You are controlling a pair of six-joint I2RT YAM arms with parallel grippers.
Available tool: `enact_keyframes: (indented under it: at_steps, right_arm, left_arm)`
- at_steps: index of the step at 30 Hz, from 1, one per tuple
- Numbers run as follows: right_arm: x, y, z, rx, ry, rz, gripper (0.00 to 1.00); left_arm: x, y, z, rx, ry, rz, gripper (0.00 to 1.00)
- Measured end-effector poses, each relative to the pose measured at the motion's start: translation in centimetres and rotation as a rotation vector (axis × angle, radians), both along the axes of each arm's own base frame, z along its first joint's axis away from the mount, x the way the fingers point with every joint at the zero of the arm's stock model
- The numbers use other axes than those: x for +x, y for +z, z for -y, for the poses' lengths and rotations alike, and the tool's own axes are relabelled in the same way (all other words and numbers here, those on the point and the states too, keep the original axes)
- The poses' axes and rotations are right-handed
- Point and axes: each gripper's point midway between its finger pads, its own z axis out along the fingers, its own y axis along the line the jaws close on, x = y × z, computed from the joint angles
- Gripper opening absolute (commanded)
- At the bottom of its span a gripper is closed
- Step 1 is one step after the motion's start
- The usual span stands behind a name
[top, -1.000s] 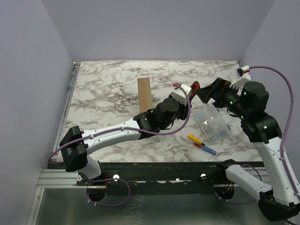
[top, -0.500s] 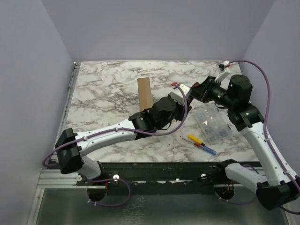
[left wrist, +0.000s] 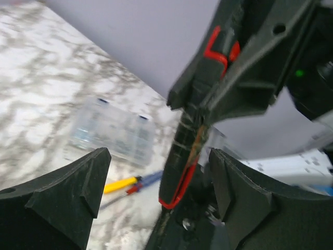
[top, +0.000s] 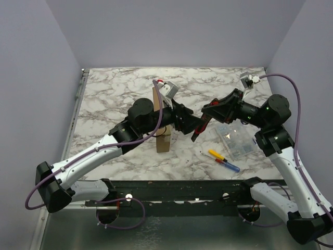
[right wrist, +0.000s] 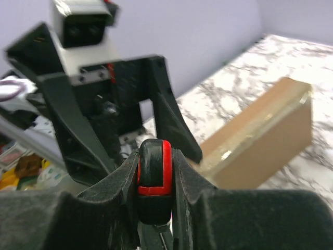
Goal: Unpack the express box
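The express box (top: 163,141) is a brown cardboard mailer standing on edge mid-table, partly hidden behind my left arm; in the right wrist view the express box (right wrist: 263,143) lies to the right, behind the jaws. My right gripper (top: 208,111) is shut on a black-and-red tool (top: 198,131), whose end shows pinched between the jaws as the black-and-red tool (right wrist: 154,174). My left gripper (top: 188,124) stands open around the same tool (left wrist: 186,148), its fingers (left wrist: 67,190) well apart and not pressing it.
A clear plastic compartment case (top: 237,139) lies at the right, with a yellow screwdriver (top: 217,154) and a blue one (top: 229,165) in front of it. Both arms meet over the table's middle. The grey wall rises behind the marble table (top: 114,88).
My left gripper has opened and let go of the black-and-red tool, and my right gripper has shut on it. The left arm swung left and up, still partly hiding the box.
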Motion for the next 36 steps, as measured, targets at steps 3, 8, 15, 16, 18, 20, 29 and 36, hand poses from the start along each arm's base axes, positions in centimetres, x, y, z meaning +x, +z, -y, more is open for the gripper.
enact_keyframes:
  at_steps: [3,8,15,16,18,20,29,36]
  right_arm:
    - [-1.2,1.1,-0.6,0.044,0.082,0.037,0.01]
    - [-2.1,1.4,-1.2,0.090,0.166,0.041,0.01]
    - [-2.6,2.2,-1.2,0.133,0.176,0.051,0.37]
    - [-2.6,2.2,-1.2,0.137,0.175,0.038,0.58]
    - [-2.0,2.2,-0.9,0.141,0.127,0.016,0.78]
    - [-0.8,2.2,-0.5,0.140,0.041,-0.014,0.85]
    - [3.4,2.2,2.4,0.132,-0.299,-0.212,0.96]
    - [5.1,-1.7,0.7,0.024,-0.389,-0.378,0.92]
  left_arm:
    - [-2.3,-0.8,0.6,-0.052,-0.121,-0.043,0.76]
    - [-4.3,-1.6,1.6,-0.087,-0.239,-0.095,0.60]
    - [-5.2,-0.8,2.4,-0.126,-0.320,-0.078,0.04]
    - [-5.3,-0.7,2.4,-0.128,-0.330,-0.063,0.00]
    - [-5.1,-0.7,2.4,-0.120,-0.322,-0.039,0.00]
    - [-4.0,-1.3,2.4,-0.086,-0.254,-0.018,0.00]
    - [0.8,-4.3,1.0,0.083,0.046,0.096,0.00]
    - [2.0,-4.8,0.7,0.111,0.106,0.115,0.00]
